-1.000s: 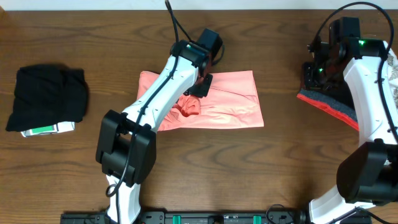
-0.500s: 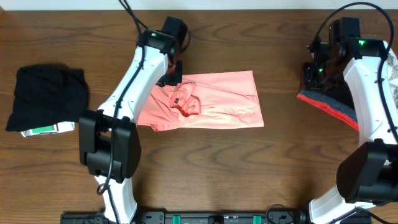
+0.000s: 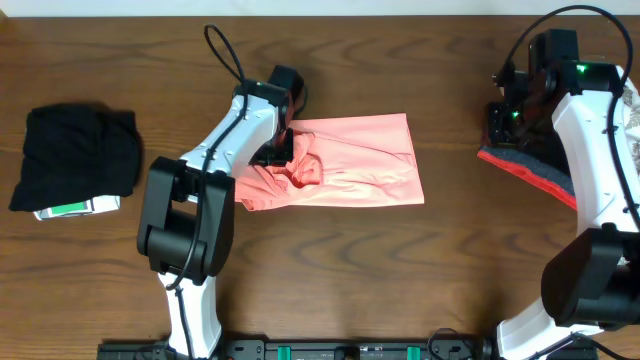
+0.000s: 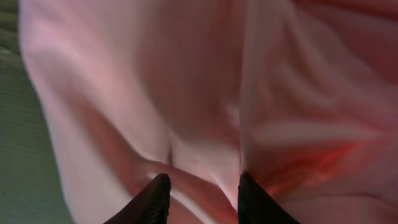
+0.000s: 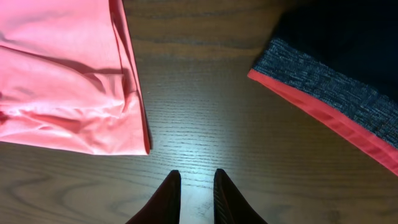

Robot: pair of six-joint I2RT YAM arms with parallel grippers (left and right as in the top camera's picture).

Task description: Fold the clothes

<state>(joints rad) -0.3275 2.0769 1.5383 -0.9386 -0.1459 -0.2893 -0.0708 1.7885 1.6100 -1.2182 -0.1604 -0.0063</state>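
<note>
The salmon-pink t-shirt (image 3: 360,165) lies on the wooden table (image 3: 330,270), plain side up, flat on its right and bunched into wrinkles on its left. My left gripper (image 3: 272,150) is down on that bunched left part. In the left wrist view its gripper (image 4: 202,186) is open, fingers apart, right over creased pink fabric (image 4: 205,93) that fills the blurred view. My right gripper (image 3: 497,122) hangs over bare wood to the right of the shirt. The right wrist view shows its gripper (image 5: 198,180) narrowly open and empty, with the shirt's right edge (image 5: 62,74) at upper left.
A black garment with a grey-and-red band (image 3: 530,170) lies at the right under my right arm, and also shows in the right wrist view (image 5: 336,81). A folded black garment (image 3: 75,160) sits at far left on a white item (image 3: 75,208). A pale printed garment (image 3: 632,110) peeks in at the right edge.
My left gripper swung from the shirt's middle to its far left corner, then came down onto the left part. The shirt's left corner folded inward and bunched. The right arm stayed still.
</note>
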